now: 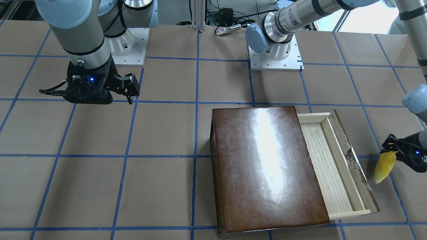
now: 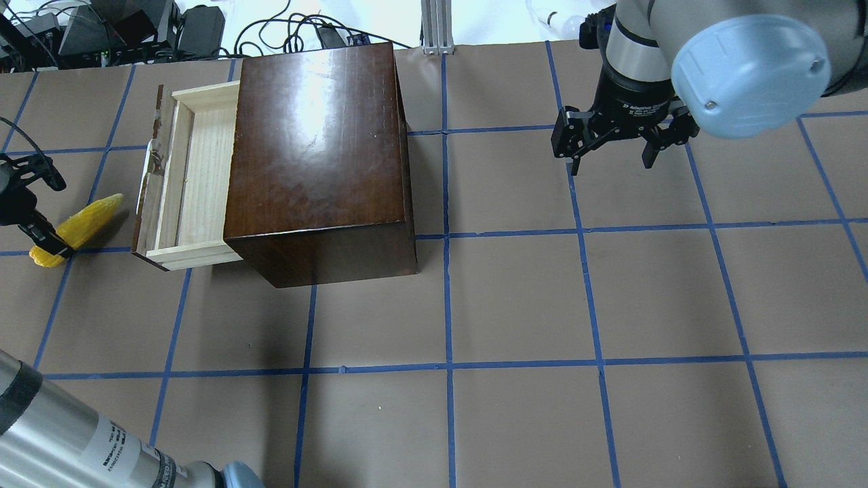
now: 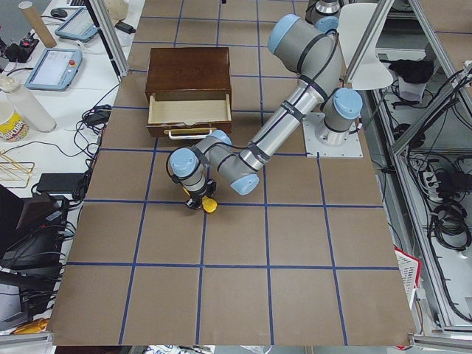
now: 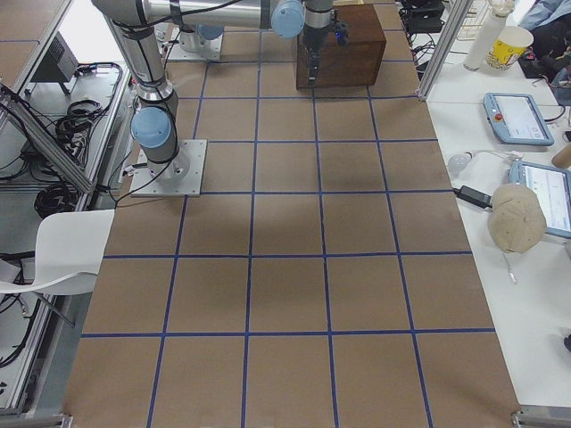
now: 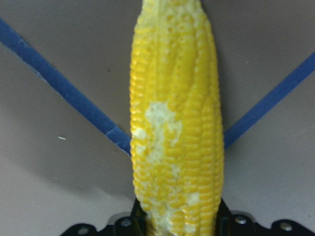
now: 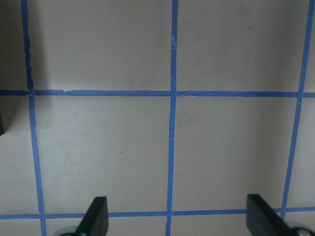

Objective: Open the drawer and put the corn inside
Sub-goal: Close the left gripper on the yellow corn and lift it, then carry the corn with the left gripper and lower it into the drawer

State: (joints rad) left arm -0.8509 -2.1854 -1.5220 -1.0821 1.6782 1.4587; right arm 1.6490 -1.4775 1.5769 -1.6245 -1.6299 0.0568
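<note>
The drawer [image 2: 183,183] is pulled open out of the dark-brown box [image 2: 319,156], and its pale-wood tray [image 1: 330,166] holds nothing. Its white handle [image 2: 144,179] faces my left gripper. My left gripper [image 2: 41,234] is shut on the thick end of the yellow corn [image 2: 78,227], just off the drawer's front. The corn fills the left wrist view [image 5: 174,118], and it hangs tip-down in the front view [image 1: 383,166]. My right gripper [image 2: 614,152] is open and empty over the bare table, far from the box; its fingertips [image 6: 96,216] show wide apart.
The table is brown paper with a blue tape grid [image 2: 447,305]. The arm bases [image 1: 275,55] stand behind the box. Cables and gear [image 2: 102,30] lie beyond the table's far edge. Tablets and a cup [image 4: 508,45] sit on a side bench.
</note>
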